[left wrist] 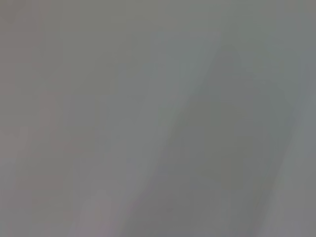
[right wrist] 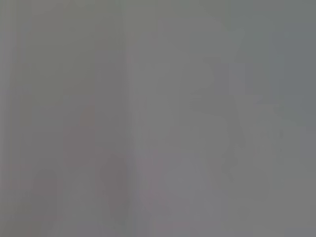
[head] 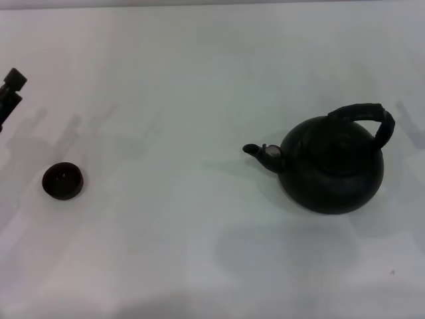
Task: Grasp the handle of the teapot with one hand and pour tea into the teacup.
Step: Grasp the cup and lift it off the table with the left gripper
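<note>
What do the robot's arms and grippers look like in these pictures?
Only a small part of the left gripper shows, at the left edge of the head view: black, blocky, matte pieces with squared ends. No cables or markings can be made out. The right gripper is not in view, and both wrist views show only grey.

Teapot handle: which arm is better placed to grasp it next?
Probably the right. The teapot and its handle sit on the robot's right side, while the left gripper is far off at the left edge, near the teacup.
</note>
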Tool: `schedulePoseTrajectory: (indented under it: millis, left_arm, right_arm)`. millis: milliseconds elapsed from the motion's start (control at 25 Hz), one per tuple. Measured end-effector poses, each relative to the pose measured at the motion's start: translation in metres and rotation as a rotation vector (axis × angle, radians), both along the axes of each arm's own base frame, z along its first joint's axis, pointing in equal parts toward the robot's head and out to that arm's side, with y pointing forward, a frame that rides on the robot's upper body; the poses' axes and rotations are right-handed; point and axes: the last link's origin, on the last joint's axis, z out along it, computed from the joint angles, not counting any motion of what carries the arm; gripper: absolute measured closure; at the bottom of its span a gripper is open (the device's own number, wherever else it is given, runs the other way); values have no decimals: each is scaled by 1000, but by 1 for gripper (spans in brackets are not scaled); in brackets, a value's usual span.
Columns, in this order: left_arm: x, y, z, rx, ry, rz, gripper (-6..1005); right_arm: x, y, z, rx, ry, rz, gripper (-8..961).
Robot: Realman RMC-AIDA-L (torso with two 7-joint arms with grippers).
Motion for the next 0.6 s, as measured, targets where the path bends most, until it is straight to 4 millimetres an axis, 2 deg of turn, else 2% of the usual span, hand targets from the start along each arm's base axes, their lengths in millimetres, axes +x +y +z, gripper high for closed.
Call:
schedulePoseTrajectory:
  millis: [280,600]
  left_arm:
    - [-4,5,24,-127,-46,11,279]
    - [-5,32,62,-345,-23,164,354]
  right_arm:
    - [-1,2,3,9,-7,15,76]
    - [-2,5,5,15,-12,15,76]
